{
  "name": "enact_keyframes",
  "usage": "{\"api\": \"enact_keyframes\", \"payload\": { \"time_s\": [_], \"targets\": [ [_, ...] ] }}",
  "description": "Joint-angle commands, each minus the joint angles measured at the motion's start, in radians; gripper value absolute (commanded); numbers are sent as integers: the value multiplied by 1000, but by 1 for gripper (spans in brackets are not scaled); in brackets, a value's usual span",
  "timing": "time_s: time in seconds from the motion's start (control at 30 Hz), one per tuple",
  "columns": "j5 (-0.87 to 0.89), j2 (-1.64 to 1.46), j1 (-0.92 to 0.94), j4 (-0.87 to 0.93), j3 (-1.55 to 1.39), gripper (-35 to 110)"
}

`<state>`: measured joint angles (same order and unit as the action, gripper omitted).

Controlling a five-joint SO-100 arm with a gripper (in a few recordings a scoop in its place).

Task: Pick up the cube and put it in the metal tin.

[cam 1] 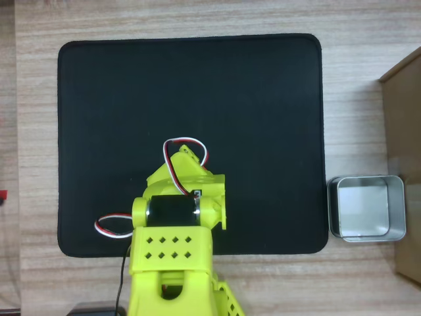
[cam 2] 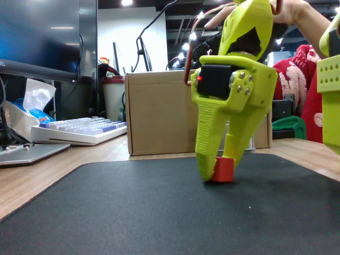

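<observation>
In the fixed view the small red cube (cam 2: 223, 170) rests on the black mat (cam 2: 133, 212), right of centre. My yellow gripper (cam 2: 219, 169) points straight down over it, one fingertip against the cube's left side and the other on its upper right, so it looks shut on the cube. In the overhead view my arm (cam 1: 172, 257) covers the cube near the mat's front middle. The shiny square metal tin (cam 1: 337, 210) stands off the mat on the wooden table to the right, with nothing in it.
A brown cardboard box (cam 1: 404, 125) sits at the right edge, just behind the tin. In the fixed view a cardboard box (cam 2: 159, 111) stands behind the mat, a keyboard (cam 2: 79, 130) lies at the left, and a person's hand (cam 2: 297, 10) shows at the top.
</observation>
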<state>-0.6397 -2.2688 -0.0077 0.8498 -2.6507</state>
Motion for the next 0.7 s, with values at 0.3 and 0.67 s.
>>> {"api": "enact_keyframes", "payload": {
  "time_s": [0.3, 0.67],
  "targets": [
    [48, -66, 40, 18, 69, 0],
    [126, -241, 133, 84, 190, 0]
  ]
}}
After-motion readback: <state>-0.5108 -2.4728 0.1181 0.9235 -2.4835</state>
